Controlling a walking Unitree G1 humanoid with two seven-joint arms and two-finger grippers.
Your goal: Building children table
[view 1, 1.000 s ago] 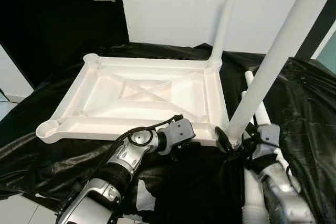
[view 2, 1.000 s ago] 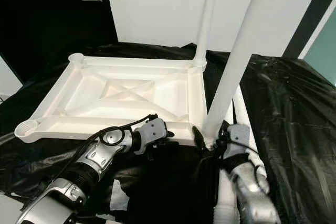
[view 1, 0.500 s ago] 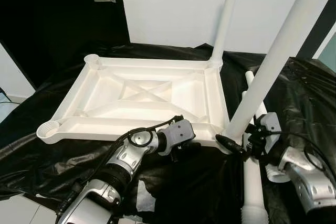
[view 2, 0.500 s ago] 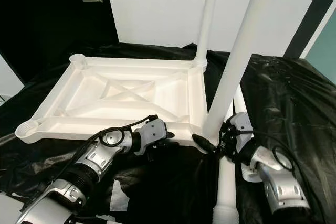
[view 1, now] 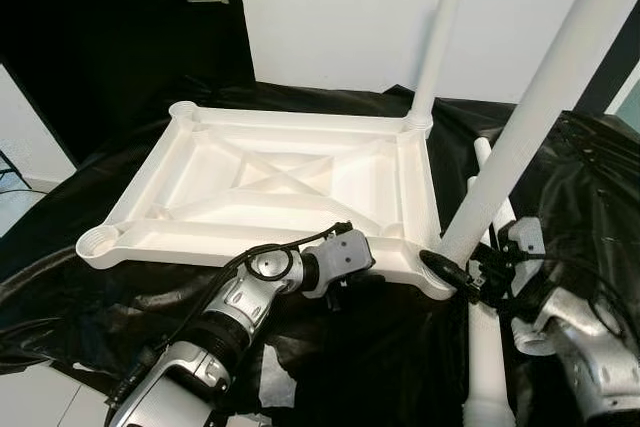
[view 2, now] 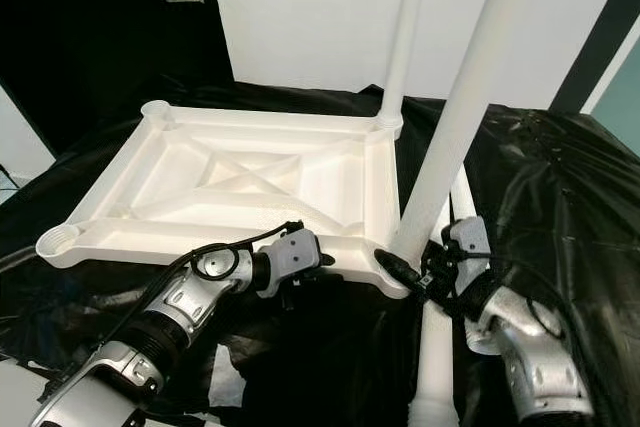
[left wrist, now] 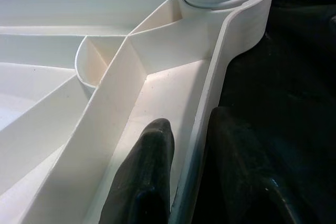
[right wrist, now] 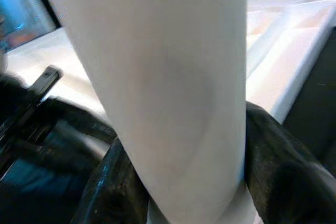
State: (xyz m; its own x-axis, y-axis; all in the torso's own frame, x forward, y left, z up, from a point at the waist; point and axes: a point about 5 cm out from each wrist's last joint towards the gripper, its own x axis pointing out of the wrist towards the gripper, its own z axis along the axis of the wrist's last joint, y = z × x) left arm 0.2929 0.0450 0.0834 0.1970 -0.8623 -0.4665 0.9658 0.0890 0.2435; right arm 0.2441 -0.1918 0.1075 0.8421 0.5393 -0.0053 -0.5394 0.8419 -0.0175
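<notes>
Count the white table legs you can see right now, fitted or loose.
4: one upright in the far right socket, one in the near right socket held by the right gripper, two loose legs on the black sheet beside it.

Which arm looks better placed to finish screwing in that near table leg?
The right: its end effector is closed around the leg near its base, while the left end effector clamps the tabletop rim, steadying it.

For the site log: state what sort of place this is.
Probably an indoor room set up as an assembly workspace: a black sheet draped under an upturned white table frame, a plain white wall behind, and spare table legs lying alongside.
</notes>
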